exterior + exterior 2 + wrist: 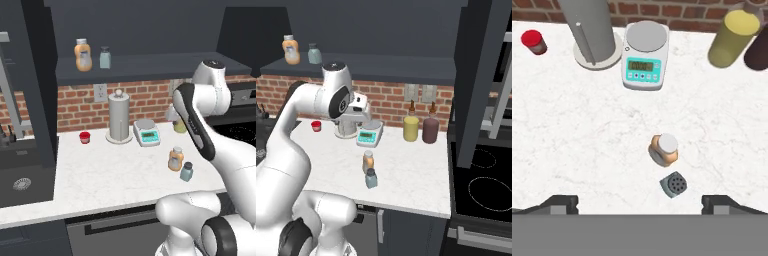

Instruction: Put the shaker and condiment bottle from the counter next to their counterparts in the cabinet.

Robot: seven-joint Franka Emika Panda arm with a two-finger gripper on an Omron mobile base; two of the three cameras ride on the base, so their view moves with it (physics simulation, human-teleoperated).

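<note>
Silver cylinder (592,30) w/ scale (644,60) beside it at surface's back edge; red cup (533,41) left; yellow-green bottle (732,37) & maroon bottle (430,129) right.

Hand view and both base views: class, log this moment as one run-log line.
gripper: open, above counter | shaker: on counter beside orange bottle | matching pair: on cabinet shelf | nothing held

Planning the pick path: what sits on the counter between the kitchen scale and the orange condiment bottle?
Nothing: in the hand view, bare counter runs from the scale to the condiment bottle.
</note>
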